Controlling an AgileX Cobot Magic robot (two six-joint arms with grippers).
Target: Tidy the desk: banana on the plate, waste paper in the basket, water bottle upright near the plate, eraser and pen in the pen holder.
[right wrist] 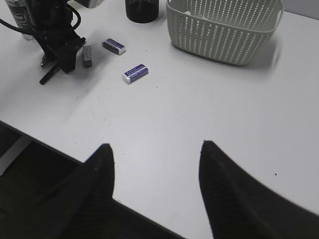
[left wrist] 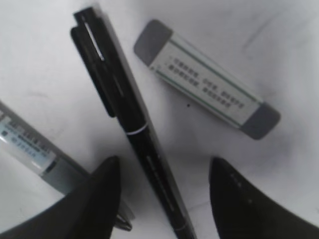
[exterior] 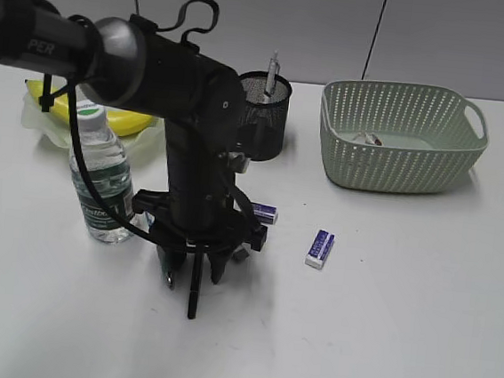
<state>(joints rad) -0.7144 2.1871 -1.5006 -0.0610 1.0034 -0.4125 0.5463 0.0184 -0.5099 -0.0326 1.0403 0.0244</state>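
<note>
My left gripper (exterior: 194,262) is open and low over the desk (exterior: 382,327), its jaws (left wrist: 163,162) straddling a black pen (left wrist: 130,119) that lies flat. A white eraser with grey ends (left wrist: 207,94) lies just beyond the pen. A grey pen (left wrist: 30,149) lies at the left. The water bottle (exterior: 101,174) stands upright beside the plate (exterior: 40,119), which holds the banana (exterior: 120,121). The pen holder (exterior: 266,112) has a pen in it. The waste paper (exterior: 370,138) lies in the basket (exterior: 398,158). My right gripper (right wrist: 155,145) is open and empty over the desk's front edge.
Two blue-sleeved erasers lie on the desk, one (exterior: 319,249) right of the left gripper and one (exterior: 266,213) close behind it. The right wrist view also shows them (right wrist: 135,73) (right wrist: 114,46), plus the grey-ended eraser (right wrist: 87,55).
</note>
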